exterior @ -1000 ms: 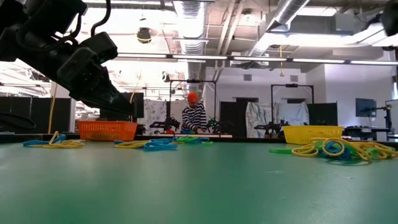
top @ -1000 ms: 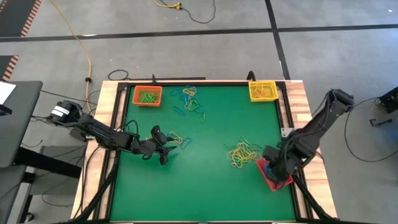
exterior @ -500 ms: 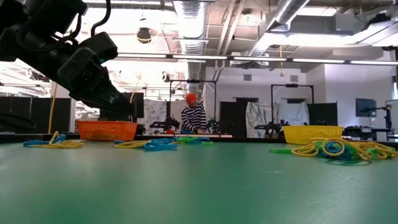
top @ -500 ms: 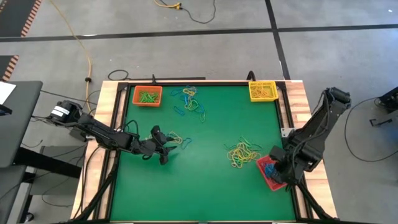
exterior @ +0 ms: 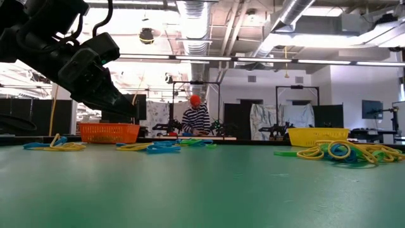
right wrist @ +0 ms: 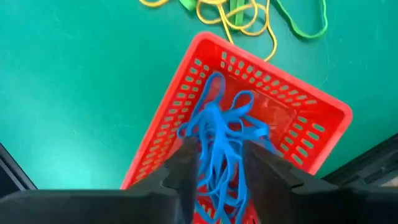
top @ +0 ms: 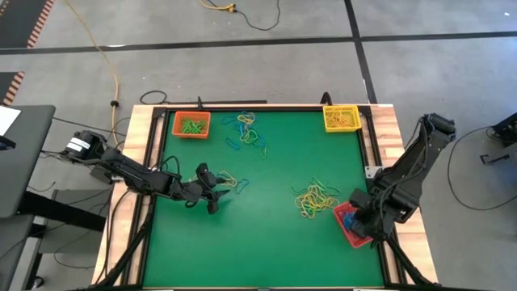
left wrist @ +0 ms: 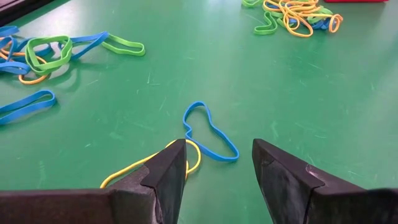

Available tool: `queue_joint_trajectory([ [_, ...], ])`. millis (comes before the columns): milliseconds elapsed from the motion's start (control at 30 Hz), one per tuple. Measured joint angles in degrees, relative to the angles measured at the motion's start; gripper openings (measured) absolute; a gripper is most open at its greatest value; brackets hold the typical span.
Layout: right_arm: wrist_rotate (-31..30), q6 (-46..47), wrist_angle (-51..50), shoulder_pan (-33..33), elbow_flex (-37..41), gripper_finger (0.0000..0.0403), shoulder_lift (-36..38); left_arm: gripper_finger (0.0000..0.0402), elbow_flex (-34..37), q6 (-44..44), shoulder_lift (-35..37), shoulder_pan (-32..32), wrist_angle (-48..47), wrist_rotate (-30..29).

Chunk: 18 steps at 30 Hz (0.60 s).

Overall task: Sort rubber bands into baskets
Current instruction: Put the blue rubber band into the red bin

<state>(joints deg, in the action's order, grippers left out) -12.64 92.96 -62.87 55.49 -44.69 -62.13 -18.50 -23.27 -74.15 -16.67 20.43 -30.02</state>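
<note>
green table (top: 266,242) | 3 baskets (top: 191,124) | loose rubber bands (top: 315,198)

Two dark jointed robot arms, left arm (top: 133,175) at frame left with a white-labelled joint near its base, right arm (top: 408,174) at frame right with rounded black elbow housing, matte black wedge-shaped fingers (left wrist: 166,174) in wrist views, bulky black wrist housing at low view's upper left
</note>
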Motion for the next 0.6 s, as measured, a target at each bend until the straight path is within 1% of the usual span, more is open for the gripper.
queue_joint_trajectory([
  [233, -1.6, -1.2, 0.3, 0.0, 0.0, 0.0208, 0.0, 0.0174, 0.0, 0.0, 0.0, 0.0, 0.0, 0.0],
  [300, -4.1, -2.9, 0.6, 0.0, 0.0, 0.0217, 0.0, 0.0174, 0.0, 0.0, 0.0, 0.0, 0.0, 0.0],
  [400, -10.8, -6.6, 2.0, 0.0, 0.0, 0.0223, 0.0, 0.0174, 0.0, 0.0, 0.0, 0.0, 0.0, -0.1],
  [600, -28.1, -17.8, 6.9, -2.0, 0.0, 0.0223, 0.0, 0.0174, 0.0, 0.0, 0.0, 0.0, -1.3, -0.3],
])
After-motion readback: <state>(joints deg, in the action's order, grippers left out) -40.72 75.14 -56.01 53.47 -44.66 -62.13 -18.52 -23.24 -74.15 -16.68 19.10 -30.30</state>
